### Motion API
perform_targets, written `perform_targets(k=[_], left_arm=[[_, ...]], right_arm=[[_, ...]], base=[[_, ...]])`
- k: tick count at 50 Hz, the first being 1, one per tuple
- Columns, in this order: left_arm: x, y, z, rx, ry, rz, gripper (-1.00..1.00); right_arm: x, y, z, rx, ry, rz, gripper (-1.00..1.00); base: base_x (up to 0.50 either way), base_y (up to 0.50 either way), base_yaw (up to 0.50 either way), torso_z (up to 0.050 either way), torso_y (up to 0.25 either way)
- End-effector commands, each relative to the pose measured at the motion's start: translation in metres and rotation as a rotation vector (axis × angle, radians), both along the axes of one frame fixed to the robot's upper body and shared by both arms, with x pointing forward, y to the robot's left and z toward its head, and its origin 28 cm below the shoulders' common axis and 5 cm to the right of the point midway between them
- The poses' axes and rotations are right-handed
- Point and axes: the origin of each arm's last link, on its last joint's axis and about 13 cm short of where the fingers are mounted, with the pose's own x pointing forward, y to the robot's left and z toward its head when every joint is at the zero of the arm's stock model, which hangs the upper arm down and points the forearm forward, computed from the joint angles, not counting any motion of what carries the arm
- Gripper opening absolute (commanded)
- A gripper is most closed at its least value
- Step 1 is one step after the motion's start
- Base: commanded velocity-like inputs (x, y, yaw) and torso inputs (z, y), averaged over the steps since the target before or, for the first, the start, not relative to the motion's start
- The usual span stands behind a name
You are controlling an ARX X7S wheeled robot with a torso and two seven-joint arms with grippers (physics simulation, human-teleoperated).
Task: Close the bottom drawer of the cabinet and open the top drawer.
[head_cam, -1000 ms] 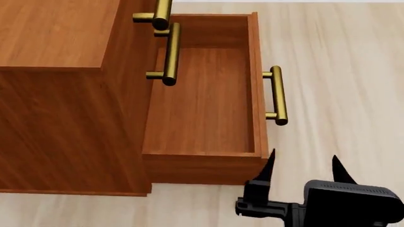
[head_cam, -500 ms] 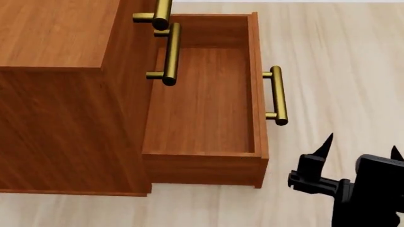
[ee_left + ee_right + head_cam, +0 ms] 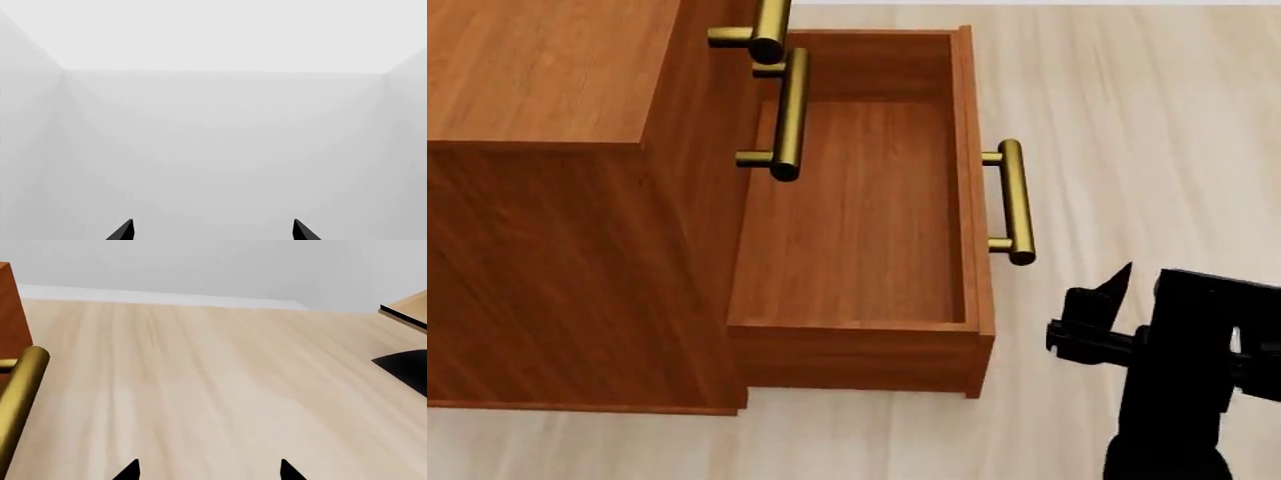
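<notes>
Pale wood-plank floor [image 3: 1121, 120] in front of you, the cabinet [image 3: 547, 250] standing directly on it at your left — reddish-brown, wood-grained, its bottom drawer [image 3: 861, 230] pulled out low over the planks, bare boards to your right, white skirting [image 3: 160, 295] along the far edge.

No text, label, brand, number or sign can be read in any of the views. The reddish-brown wood-grain cabinet [image 3: 547, 200], its brass bar handles and the pale wood-plank floor [image 3: 1148, 130] all show plain, unmarked surfaces.
</notes>
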Motion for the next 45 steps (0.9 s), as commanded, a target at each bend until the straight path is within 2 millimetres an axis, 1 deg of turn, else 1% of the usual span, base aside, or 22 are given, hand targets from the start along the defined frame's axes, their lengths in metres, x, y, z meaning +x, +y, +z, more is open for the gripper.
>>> perform_targets(k=[1, 12, 26, 37, 45], left_arm=[[-0.001, 0.001, 0.002, 0.004, -0.004, 0.007, 1.0], [-0.001, 0.0, 0.002, 0.006, -0.003, 0.008, 1.0], [-0.001, 0.0, 0.002, 0.007, -0.002, 0.006, 1.0], [-0.002, 0.0, 0.002, 0.005, -0.005, 0.004, 1.0], [-0.002, 0.0, 0.002, 0.004, -0.006, 0.001, 1.0]], right_arm=[[0.025, 0.004, -0.011, -0.013, 0.055, 0.014, 1.0], [0.038, 0.016, -0.019, -0.014, 0.086, 0.06, 1.0], [0.039, 0.03, -0.026, -0.012, 0.1, 0.131, 1.0], [0.037, 0.046, -0.019, -0.021, 0.095, 0.22, 1.0], [0.035, 0.062, -0.015, -0.014, 0.084, 0.287, 1.0]], base=[[0.0, 0.0, 0.0, 0.0, 0.0], [0.0, 0.0, 0.0, 0.0, 0.0], [0.0, 0.0, 0.0, 0.0, 0.0], [0.0, 0.0, 0.0, 0.0, 0.0], [0.0, 0.0, 0.0, 0.0, 0.0]])
